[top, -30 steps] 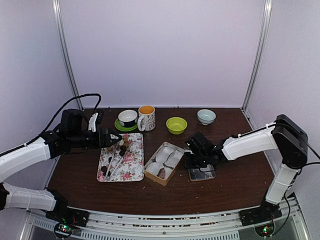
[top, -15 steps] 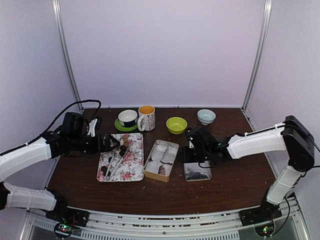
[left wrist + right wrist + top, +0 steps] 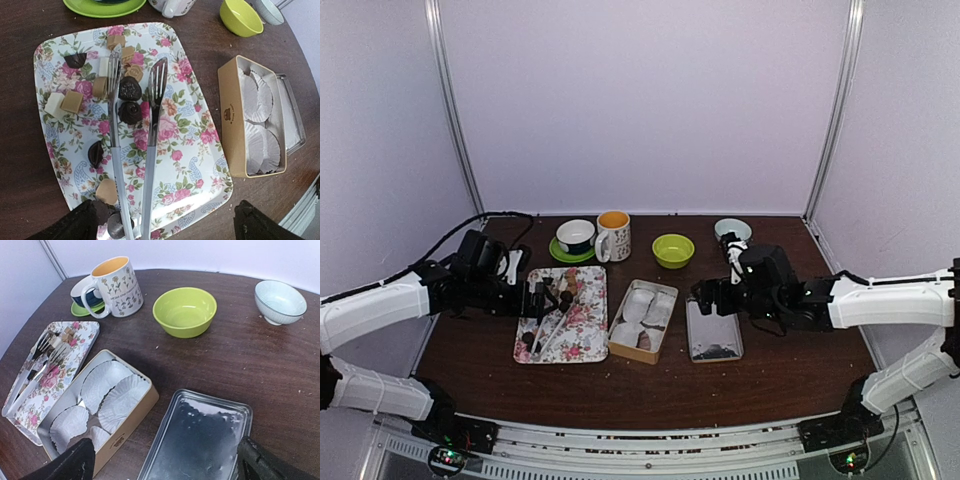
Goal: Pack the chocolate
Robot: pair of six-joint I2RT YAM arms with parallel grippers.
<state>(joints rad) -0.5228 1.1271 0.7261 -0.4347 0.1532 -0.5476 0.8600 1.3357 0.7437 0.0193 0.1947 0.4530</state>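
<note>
1. Chocolate [image 3: 129, 102] lies on the flowered tray [image 3: 192, 165], upper half of the left wrist view, straight ahead of the released, empty left pincer [image 3: 170, 226].
2. Right pincer [image 3: 170, 466], also released, hangs above the lid [image 3: 200, 440]. The left arm is nearer.

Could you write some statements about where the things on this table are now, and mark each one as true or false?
1. The tongs lie on the floral tray among the chocolate. True.
2. The tin holds white paper cups. True.
3. The green bowl holds chocolate. False: it is empty.
4. The lid covers the tin. False: it lies on the table beside the tin, inner side up.
5. The left end effector grips the tongs. False: it is open, and the tongs lie free.
</note>
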